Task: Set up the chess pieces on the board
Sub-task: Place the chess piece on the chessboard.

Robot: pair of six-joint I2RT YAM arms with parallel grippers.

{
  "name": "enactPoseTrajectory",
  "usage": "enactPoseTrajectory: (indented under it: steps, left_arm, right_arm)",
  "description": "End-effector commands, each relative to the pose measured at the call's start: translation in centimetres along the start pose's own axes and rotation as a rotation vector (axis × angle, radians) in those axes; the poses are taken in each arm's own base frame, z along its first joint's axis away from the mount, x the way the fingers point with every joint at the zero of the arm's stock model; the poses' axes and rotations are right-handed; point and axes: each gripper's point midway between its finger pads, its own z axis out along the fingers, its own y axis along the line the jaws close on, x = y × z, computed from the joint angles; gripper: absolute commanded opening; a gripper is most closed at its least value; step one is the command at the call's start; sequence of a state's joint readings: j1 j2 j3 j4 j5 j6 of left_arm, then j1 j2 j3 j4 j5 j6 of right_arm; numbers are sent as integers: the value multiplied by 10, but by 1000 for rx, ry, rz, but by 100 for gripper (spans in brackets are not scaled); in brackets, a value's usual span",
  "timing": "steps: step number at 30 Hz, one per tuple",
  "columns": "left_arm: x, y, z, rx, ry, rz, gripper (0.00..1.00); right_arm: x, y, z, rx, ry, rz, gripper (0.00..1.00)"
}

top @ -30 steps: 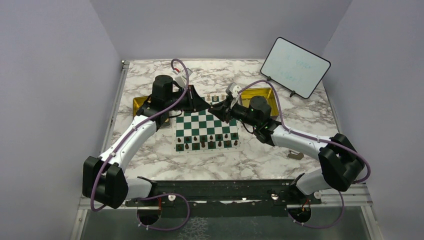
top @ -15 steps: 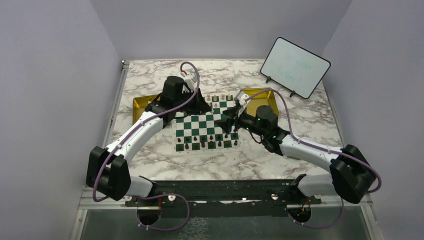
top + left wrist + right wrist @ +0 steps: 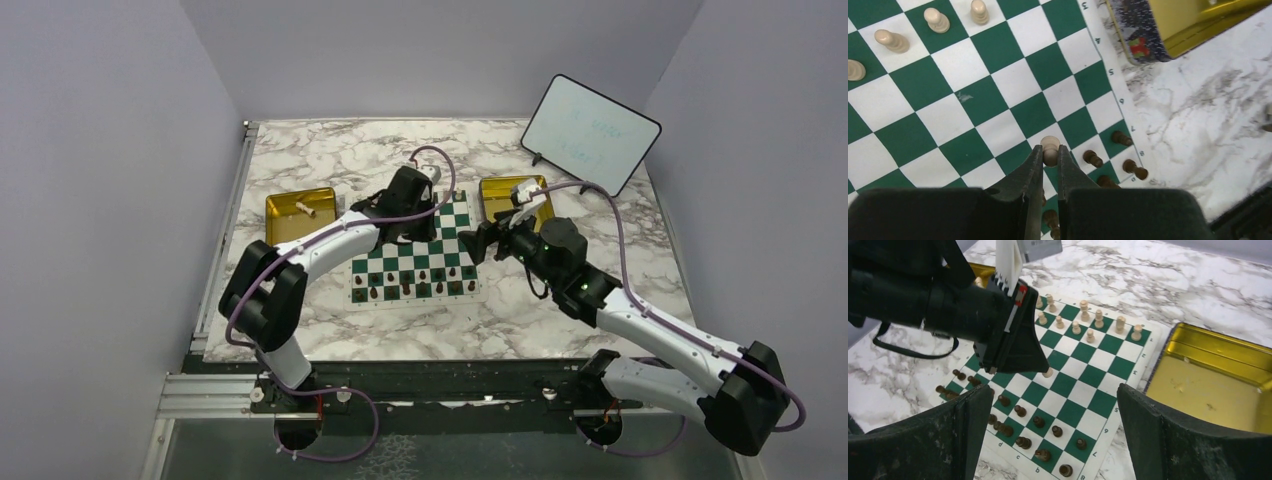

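Observation:
The green and white board (image 3: 398, 251) lies mid-table, with dark brown chess pieces (image 3: 421, 276) along its near rows. Cream chess pieces (image 3: 1090, 324) stand on its far rows. My left gripper (image 3: 1049, 149) is shut on a cream pawn (image 3: 1050, 149) and holds it over the board's centre-right squares. In the right wrist view the same pawn (image 3: 1048, 372) shows under the left gripper's fingertips. My right gripper (image 3: 1053, 390) hangs wide open above the board's right edge, holding nothing. More cream pieces (image 3: 892, 40) and dark pieces (image 3: 1122, 138) appear in the left wrist view.
One gold tray (image 3: 285, 207) left of the board holds a cream piece (image 3: 306, 209). A second gold tray (image 3: 497, 196) sits at the board's far right corner, beside my right gripper. A small whiteboard (image 3: 590, 133) stands at the back right.
My left arm came down lower over the board, carrying the cream pawn. My right gripper opened wide and drew back to the board's right edge.

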State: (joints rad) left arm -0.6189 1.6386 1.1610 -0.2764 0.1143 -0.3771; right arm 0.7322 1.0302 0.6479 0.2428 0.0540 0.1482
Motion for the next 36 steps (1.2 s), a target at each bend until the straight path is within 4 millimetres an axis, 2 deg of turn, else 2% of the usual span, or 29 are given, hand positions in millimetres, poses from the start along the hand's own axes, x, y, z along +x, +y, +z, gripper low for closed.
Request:
enactPoseTrajectory:
  steps: [1, 11, 16, 23, 29, 36]
  left_arm:
    - [-6, 20, 18, -161, -32, 44, 10]
    - [21, 31, 52, -238, -6, 86, 14]
    - [25, 32, 57, -242, 6, 90, 22]
    - [27, 27, 57, -216, 26, 96, 26]
    - [14, 15, 41, -173, 10, 67, 35]
    - [-27, 9, 10, -35, -51, -56, 40]
  right_arm:
    - [-2, -26, -16, 162, 5, 30, 100]
    - [4, -44, -27, 257, 27, 21, 100]
    - [4, -43, -27, 250, 33, 2, 100]
    - [3, -39, -21, 241, 42, 25, 100]
    - [10, -32, -13, 213, 90, 51, 96]
    - [22, -21, -3, 157, 131, 80, 82]
